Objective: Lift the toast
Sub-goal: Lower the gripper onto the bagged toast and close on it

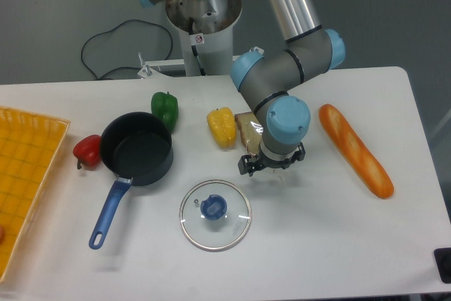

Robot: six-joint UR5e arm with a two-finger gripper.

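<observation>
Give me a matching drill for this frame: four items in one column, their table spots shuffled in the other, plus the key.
Items:
1. toast
2. glass lid
3. red pepper
4. baguette

Places:
A. left of the dark saucepan
B. far right of the table
C. partly hidden under the arm, right of the yellow pepper
D. front centre, lying flat

Pairs: 1-C, 2-D, 3-A, 4-B
</observation>
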